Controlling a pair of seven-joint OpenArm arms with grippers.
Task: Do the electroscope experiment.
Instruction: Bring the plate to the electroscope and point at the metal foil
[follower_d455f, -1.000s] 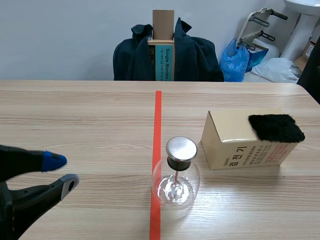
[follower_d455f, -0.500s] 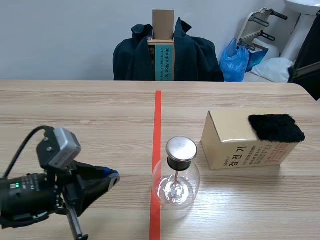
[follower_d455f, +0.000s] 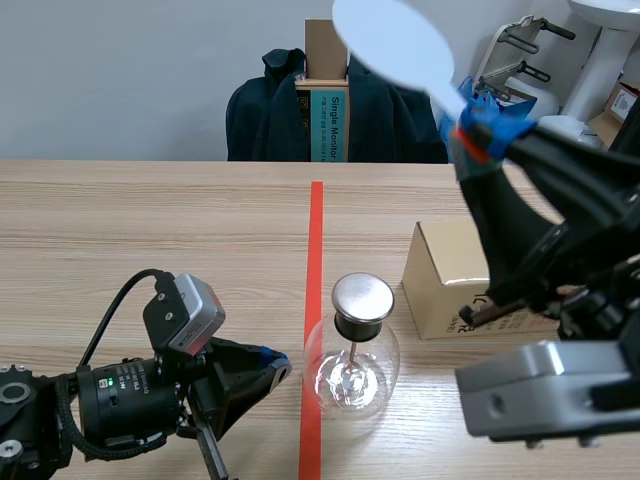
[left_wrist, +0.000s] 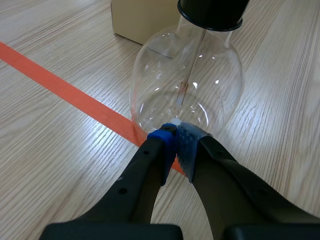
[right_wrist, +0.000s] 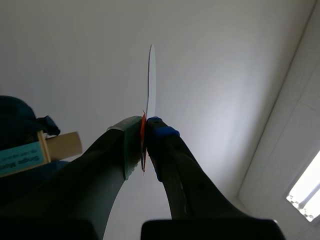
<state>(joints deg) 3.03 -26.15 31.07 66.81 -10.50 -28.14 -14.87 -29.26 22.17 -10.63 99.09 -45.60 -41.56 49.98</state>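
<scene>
The electroscope, a round glass flask (follower_d455f: 352, 368) with a black stopper and a metal disc cap (follower_d455f: 362, 297), stands on the orange tape line. My left gripper (follower_d455f: 276, 365) is held low over the table just left of it. In the left wrist view this gripper (left_wrist: 175, 140) is shut on nothing, its tips just short of the flask (left_wrist: 200, 75). My right gripper (follower_d455f: 474, 124) is raised at the right and shut on the handle of a pale oval paddle (follower_d455f: 394, 44). In the right wrist view the paddle (right_wrist: 151, 75) shows edge-on between the fingers of the right gripper (right_wrist: 145, 135).
A cardboard box (follower_d455f: 445, 272) sits right of the flask, partly hidden behind the right arm. The same box (left_wrist: 142, 20) lies beyond the flask in the left wrist view. A chair draped with a dark jacket (follower_d455f: 268, 115) stands past the table's far edge.
My left gripper has moved close to the flask. The right arm has come in from the right with the paddle raised high, and it now hides the black cloth on the box.
</scene>
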